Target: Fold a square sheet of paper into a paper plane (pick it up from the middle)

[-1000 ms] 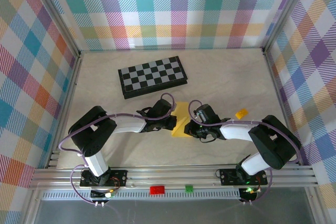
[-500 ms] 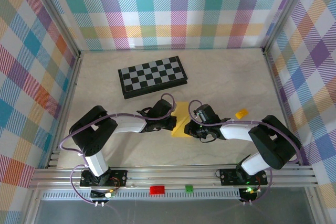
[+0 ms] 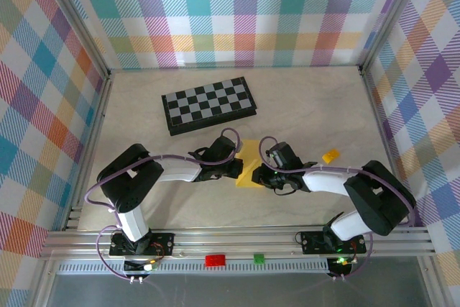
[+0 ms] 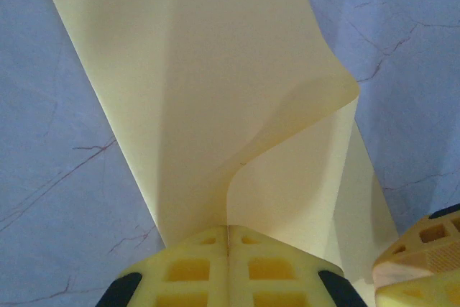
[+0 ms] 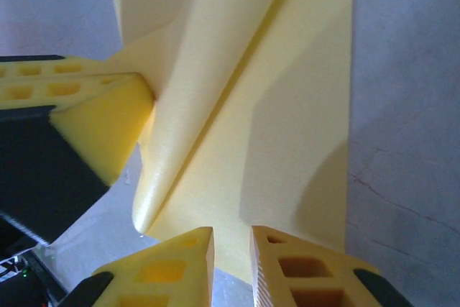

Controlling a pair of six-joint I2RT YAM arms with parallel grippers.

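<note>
I have the left gripper (image 4: 228, 239) pressed together on the sheet (image 4: 201, 91). The paper comes up out of the seam between the pads and curls into a loose, rounded fold just ahead of the fingertips. From the right wrist I see the right gripper (image 5: 231, 246) partly open, with a clear gap between its fingers (image 5: 172, 267). The sheet's near edge runs into that gap, but it is not pinching the paper yet. A raised crease runs diagonally away from it, and a left pad butts against the paper off to its left. From above, both grippers meet tip to tip at the sheet, which is low over the table (image 3: 309, 113). The board (image 3: 208, 104) lies well beyond the left gripper, and the block (image 3: 330, 156) sits apart, to the right of the right gripper.
</note>
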